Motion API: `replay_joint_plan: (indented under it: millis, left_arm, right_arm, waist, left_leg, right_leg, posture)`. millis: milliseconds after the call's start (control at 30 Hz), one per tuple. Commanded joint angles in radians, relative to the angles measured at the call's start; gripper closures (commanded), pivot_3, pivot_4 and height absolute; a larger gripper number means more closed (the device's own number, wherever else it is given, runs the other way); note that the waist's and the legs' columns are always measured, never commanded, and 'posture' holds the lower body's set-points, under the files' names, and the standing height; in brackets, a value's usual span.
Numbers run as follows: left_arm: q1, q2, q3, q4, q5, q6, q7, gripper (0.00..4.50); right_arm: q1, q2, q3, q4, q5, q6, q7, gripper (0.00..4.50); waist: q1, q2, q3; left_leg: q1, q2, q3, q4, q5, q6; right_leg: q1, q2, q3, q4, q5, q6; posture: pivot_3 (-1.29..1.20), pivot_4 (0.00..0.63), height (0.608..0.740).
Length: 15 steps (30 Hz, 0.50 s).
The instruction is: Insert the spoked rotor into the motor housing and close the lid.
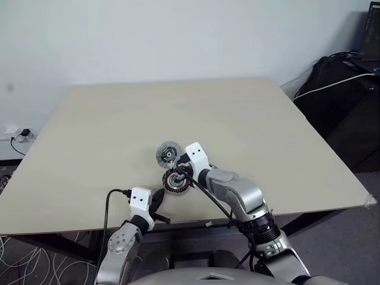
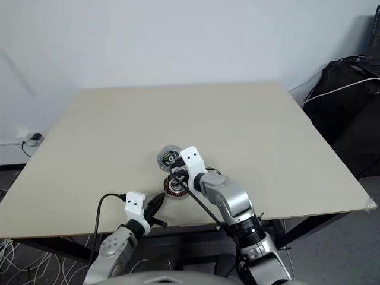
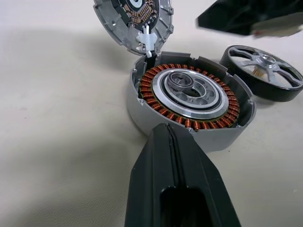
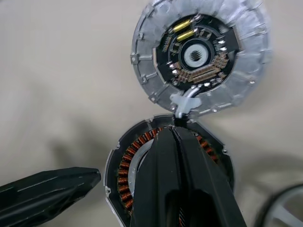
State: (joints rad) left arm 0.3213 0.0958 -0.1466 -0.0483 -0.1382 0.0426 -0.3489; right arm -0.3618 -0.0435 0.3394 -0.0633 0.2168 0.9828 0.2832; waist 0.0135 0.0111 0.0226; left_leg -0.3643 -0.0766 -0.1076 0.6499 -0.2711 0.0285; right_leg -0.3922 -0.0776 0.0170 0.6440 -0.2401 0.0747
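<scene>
Even, soft indoor light, faint shadows on the table (image 1: 107, 119); close fingers (image 3: 175, 189) slightly blurred.

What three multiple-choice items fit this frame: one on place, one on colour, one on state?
1. Where is the spoked rotor?
A. Seated in the motor housing
B. On the table beside the motor housing
C. On top of the lid

2. What colour are the windings in the motor housing?
A. Copper-brown
B. Blue
C. White

3. What state is the lid in?
A. Closed on the housing
B. Stacked under the rotor
C. Off the housing, circuit face showing

Answers:
1. B, since the rotor rests on the table next to the housing, whose centre shows no rotor.
2. A, since a copper-brown ring circles the silver centre.
3. C, since the lid lies next to the open housing, its circuit part visible.
</scene>
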Motion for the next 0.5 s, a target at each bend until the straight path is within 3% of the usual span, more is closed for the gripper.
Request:
replay_joint_plan:
  millis: [33, 500]
  left_arm:
    - [-0.006, -0.004, 0.005, -0.043, -0.012, -0.012, 0.002, 4.5]
    - [-0.001, 0.003, 0.006, -0.042, -0.017, -0.016, -0.01, 4.5]
  right_arm:
    - [-0.039, 0.015, 0.015, 0.04, -0.011, 0.008, 0.01, 4.46]
    - [-0.114, 0.066, 0.065, 0.168, -0.054, -0.035, 0.047, 4.46]
  waist:
    - [0.0, 0.0, 0.0]
    - [-0.013, 0.001, 0.0]
  left_leg:
    - [0.0, 0.0, 0.0, 0.0, 0.0, 0.0]
    - [0.0, 0.0, 0.0, 0.0, 0.0, 0.0]
  right_leg:
    - [0.0, 0.0, 0.0, 0.0, 0.0, 0.0]
    - [0.0, 0.0, 0.0, 0.0, 0.0, 0.0]
  posture:
    - [0.0, 0.0, 0.74]
    - [0.0, 0.0, 0.74]
